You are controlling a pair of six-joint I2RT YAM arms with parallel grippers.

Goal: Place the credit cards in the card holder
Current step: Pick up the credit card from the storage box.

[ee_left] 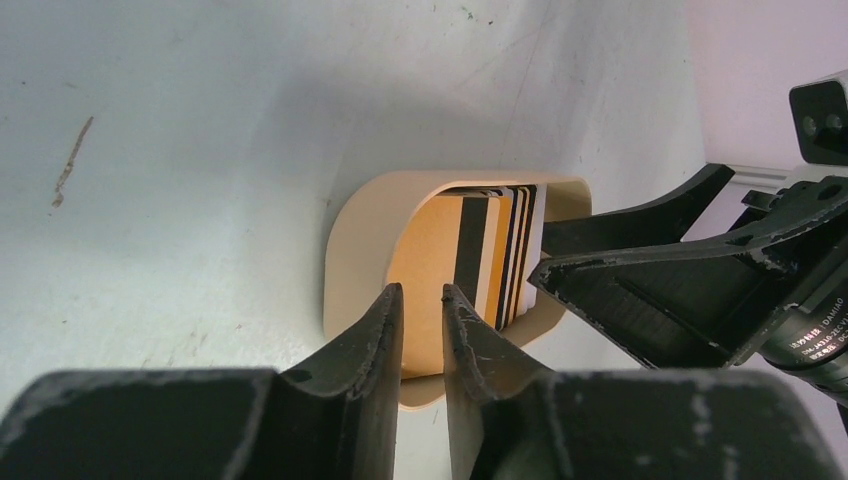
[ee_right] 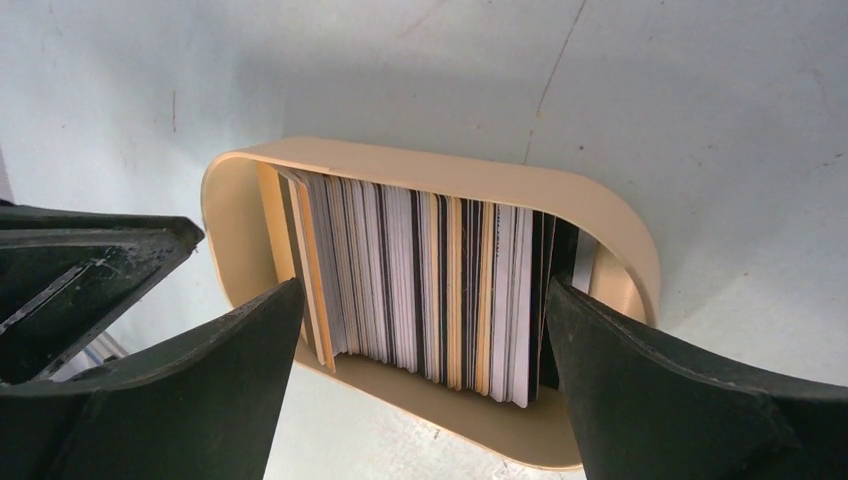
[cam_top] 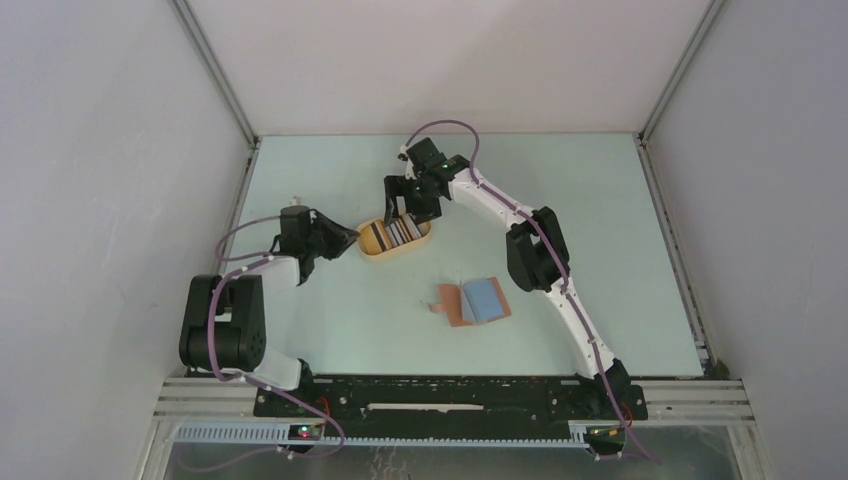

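Observation:
Several credit cards (cam_top: 405, 230) stand on edge, packed in an oval tan tray (cam_top: 372, 240). My right gripper (cam_top: 413, 208) is open above them; in the right wrist view its jaws (ee_right: 422, 300) straddle the whole stack of cards (ee_right: 420, 280) inside the tray (ee_right: 450, 175). My left gripper (cam_top: 347, 238) sits at the tray's left end, nearly shut with a narrow empty gap, its tips (ee_left: 422, 295) over the tray's near rim (ee_left: 355, 240). The reddish-brown card holder (cam_top: 452, 303) lies open on the table with its blue inner sleeves showing.
The right gripper's black fingers (ee_left: 650, 290) reach in from the right in the left wrist view, close to the cards (ee_left: 500, 250). White walls enclose the pale table (cam_top: 600, 200) on the left, back and right.

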